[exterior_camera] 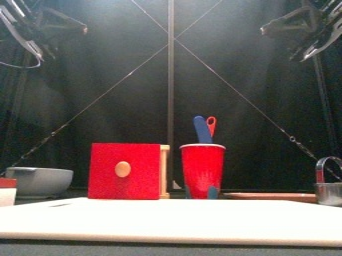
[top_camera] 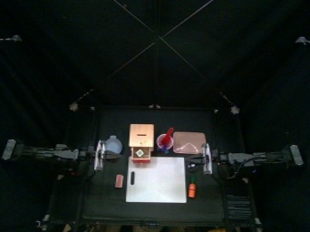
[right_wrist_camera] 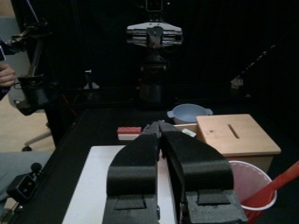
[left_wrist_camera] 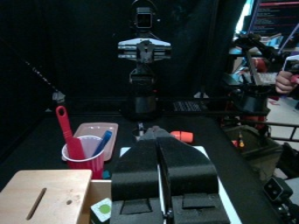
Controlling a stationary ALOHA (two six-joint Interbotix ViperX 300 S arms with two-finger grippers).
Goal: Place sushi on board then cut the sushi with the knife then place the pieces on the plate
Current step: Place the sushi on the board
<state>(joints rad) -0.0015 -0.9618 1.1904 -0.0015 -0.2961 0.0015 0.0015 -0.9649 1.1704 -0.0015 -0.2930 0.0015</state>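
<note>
So the small black table [top_camera: 97, 204] is the biggest thing here, with one black arm coming in low from each side. Left pincer [left_wrist_camera: 158, 149] has its jaws pressed together, tips touching, nothing in them. Same for the right pincer [right_wrist_camera: 163, 131]: narrow, empty.

The white rectangular cutting board [top_camera: 158, 178] lies flat between the two pincers, a bit toward the table's front, and it's bare on top. Behind it sits the pale wooden box with a red drawer front [top_camera: 143, 136], nearer the left pincer than the right. The flat pink tray [top_camera: 191, 140] is just back from the right pincer, also bare. The blue-grey bowl with small handles [top_camera: 112, 145] is just beside the left pincer, on its back side.

The red plastic cup [exterior_camera: 203, 170] stands upright between box and tray, with a blue toy knife [exterior_camera: 202, 128] and a red toy knife [exterior_camera: 211, 125] sticking out of it, well apart from either pincer. The round metal cutter with a wire handle [exterior_camera: 329, 170] is over on the right pincer's side.

Small stuff: a little red toy [top_camera: 119, 181] just off the board's edge on the left pincer's side, and a little orange toy [top_camera: 191, 189] at the board's edge on the right pincer's side. A small green-and-white toy [left_wrist_camera: 101, 208] sits in the box's open drawer, near the left pincer. It could be the sushi end-on, can't tell for sure.
</note>
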